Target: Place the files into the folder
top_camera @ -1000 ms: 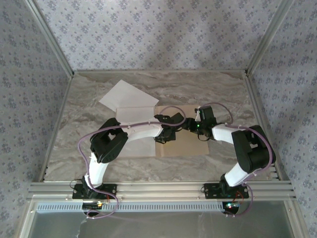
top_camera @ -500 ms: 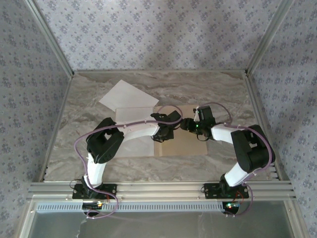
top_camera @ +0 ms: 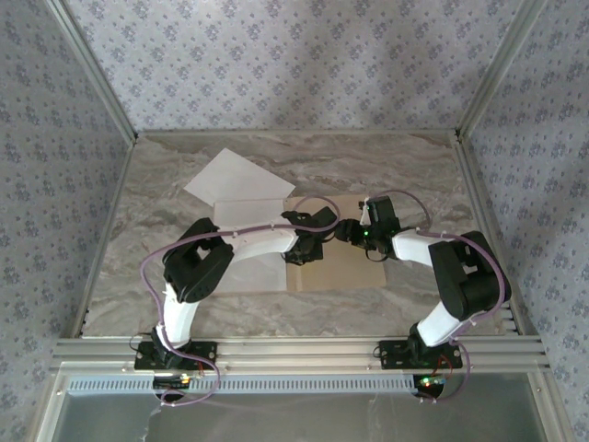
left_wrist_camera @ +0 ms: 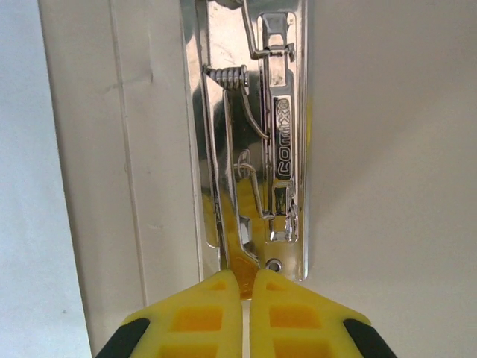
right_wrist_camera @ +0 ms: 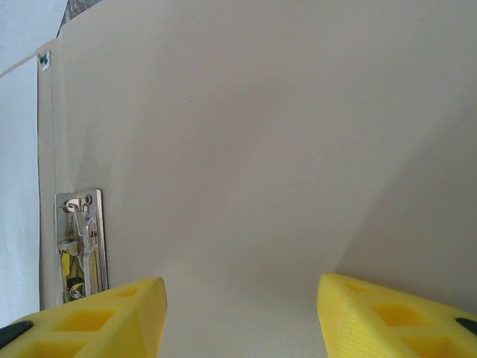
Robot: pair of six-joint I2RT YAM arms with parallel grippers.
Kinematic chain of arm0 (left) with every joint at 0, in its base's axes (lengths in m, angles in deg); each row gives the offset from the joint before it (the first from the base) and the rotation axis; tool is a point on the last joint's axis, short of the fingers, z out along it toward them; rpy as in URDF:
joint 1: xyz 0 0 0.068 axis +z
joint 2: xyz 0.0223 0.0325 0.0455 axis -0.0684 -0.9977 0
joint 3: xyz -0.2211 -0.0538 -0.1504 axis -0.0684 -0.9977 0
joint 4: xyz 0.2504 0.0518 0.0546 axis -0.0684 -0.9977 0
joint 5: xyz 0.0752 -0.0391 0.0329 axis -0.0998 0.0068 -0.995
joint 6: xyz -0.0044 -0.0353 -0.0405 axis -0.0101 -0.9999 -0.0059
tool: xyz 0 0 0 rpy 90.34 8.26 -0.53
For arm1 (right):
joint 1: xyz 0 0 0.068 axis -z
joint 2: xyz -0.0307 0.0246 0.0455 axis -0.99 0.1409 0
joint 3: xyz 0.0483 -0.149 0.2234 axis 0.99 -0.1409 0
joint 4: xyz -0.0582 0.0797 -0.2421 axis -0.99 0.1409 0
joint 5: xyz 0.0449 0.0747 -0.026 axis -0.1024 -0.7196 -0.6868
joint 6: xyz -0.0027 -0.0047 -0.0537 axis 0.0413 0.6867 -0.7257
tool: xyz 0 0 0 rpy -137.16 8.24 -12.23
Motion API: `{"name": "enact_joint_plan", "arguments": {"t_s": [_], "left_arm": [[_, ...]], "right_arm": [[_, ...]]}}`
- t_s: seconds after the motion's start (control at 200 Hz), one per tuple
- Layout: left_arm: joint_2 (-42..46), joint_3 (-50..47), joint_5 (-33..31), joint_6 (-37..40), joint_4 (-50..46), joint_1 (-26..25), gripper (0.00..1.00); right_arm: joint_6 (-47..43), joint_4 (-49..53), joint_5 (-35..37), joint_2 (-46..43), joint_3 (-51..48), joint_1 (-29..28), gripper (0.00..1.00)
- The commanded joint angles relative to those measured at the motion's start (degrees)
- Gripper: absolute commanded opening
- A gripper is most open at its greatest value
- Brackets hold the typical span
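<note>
Showing the moment from above, the top view presented a marbled counter [top_camera: 405,170] with the tan folder [top_camera: 345,272] lying open at its middle, spine running near to far. The first file [top_camera: 253,272], a blank white sheet, covered the folder's left half, while the right half lay bare. The second file [top_camera: 235,180] lay tilted on the counter at the far left, its near corner meeting the far edge of the first file; which sheet lay uppermost could not be told. Both arms reached inward to the spine. The left tool [top_camera: 308,249] was at the spine, and the right tool [top_camera: 342,230] was just to its right, over the bare half. In the left wrist view, the left tool [left_wrist_camera: 242,280] was closed, its yellow fingers [left_wrist_camera: 197,313] pressed together at the near end of the chromed clip [left_wrist_camera: 279,149], which was fixed along the spine. A thin lever of the clip ran down to the fingertips, but whether it was pinched between them could not be told. In the right wrist view, the right tool [right_wrist_camera: 240,298] stood open and held nothing, its yellow fingers [right_wrist_camera: 395,313] well apart above the tan folder [right_wrist_camera: 246,134]. The clip [right_wrist_camera: 80,239] appeared at the left of that view, beside the white edge of the first file [right_wrist_camera: 19,186].
</note>
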Motion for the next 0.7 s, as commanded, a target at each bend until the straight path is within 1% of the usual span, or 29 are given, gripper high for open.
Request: {"name": "enact_joint_plan", "arguments": {"t_s": [0.0,0.345,0.51,0.695], "left_arm": [[-4.0,1.4,4.0,0.4,3.3,-1.4,0.05],[-6.6,2.2,6.9,0.5,5.4,-2.0,0.03],[-6.4,2.7,6.0,0.5,4.3,-2.0,0.04],[-3.8,2.7,3.5,1.0,1.6,-1.9,0.04]], "right_arm": [[0.0,6.6,-1.8,3.0,-1.0,-1.5,0.58],[0.6,5.8,-2.2,3.7,-1.2,-2.6,0.58],[0.6,6.0,-2.3,3.8,-1.2,-2.8,0.58],[0.3,6.8,-1.6,3.0,-1.2,-2.7,0.58]]}}
